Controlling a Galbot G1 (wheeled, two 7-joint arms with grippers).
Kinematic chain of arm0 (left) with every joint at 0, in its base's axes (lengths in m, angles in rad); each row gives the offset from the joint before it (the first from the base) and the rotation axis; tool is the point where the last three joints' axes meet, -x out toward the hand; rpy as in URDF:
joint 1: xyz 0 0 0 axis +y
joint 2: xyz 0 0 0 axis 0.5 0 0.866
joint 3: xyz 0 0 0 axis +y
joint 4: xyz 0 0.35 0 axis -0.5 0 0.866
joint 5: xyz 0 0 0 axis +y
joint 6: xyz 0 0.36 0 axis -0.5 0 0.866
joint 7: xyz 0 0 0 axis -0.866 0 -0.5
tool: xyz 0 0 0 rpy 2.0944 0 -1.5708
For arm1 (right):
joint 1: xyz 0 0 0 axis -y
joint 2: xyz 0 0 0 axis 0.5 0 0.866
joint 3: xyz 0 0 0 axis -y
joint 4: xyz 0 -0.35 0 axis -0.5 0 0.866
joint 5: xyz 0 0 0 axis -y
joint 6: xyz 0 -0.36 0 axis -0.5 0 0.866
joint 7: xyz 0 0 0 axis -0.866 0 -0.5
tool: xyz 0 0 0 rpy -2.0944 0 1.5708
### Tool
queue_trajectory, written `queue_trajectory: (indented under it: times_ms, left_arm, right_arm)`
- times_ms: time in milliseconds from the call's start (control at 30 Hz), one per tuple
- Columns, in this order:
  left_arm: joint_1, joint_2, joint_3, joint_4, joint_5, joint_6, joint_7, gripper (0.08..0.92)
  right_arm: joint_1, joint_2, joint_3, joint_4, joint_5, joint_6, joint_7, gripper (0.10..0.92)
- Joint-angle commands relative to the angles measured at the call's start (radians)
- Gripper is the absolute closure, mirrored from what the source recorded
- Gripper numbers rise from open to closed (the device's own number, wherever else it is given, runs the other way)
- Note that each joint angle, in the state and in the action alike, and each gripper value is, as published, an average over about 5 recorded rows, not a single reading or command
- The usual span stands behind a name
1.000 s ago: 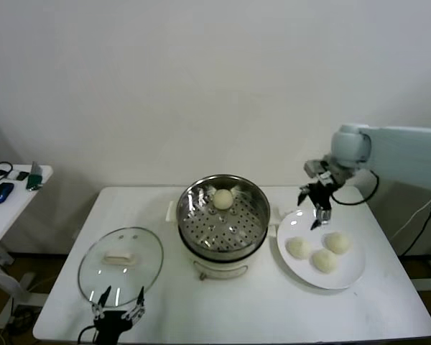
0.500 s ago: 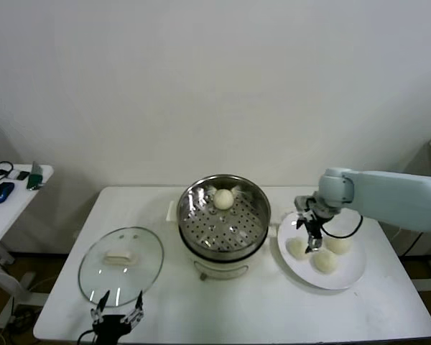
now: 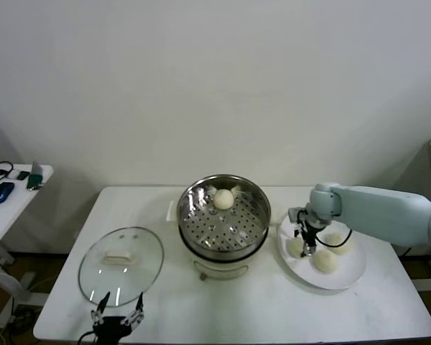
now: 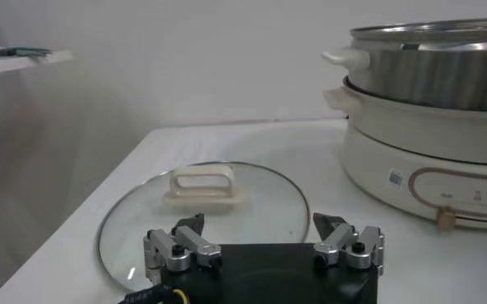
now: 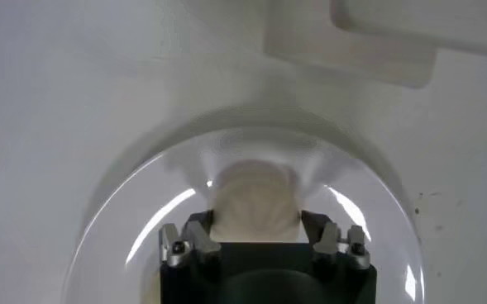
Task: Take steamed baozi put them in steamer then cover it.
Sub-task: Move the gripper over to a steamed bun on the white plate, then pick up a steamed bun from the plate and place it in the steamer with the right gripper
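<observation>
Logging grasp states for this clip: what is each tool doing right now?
Left tool: open, empty, parked beside the round clear glass lid.
Right tool: closing on a small cream-white dough bun on the flat white plate.

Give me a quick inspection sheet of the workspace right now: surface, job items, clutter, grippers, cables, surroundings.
Surface: white table, holding everything.
Job's things: steamer open, one bun at its far side; three buns on the white plate, the one nearest the steamer between the right gripper's fingers; glass lid flat on the table, left of the steamer.
Clutter: nothing seen on the main table.
Grippers: right gripper closing on that bun; left gripper open, at the lid's near edge.
Cables: black cable looped at the right wrist.
Surroundings: plain wall; side table with small items to the left.
</observation>
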Motion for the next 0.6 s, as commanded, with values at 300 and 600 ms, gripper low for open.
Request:
queue_trajectory:
  times_ms: [300,600]
  left_arm:
    - [0.005,0.002,0.002,-0.026,0.001,0.005,-0.001,0.177]
    - [0.006,0.009,0.012,-0.052,0.003,0.009,0.000,0.177]
  right_arm:
    - [0.278,-0.028,-0.116,0.068,0.058,0.048,-0.071,0.440]
    - [0.797,0.077,-0.296,0.094,0.289,0.125,-0.215,0.440]
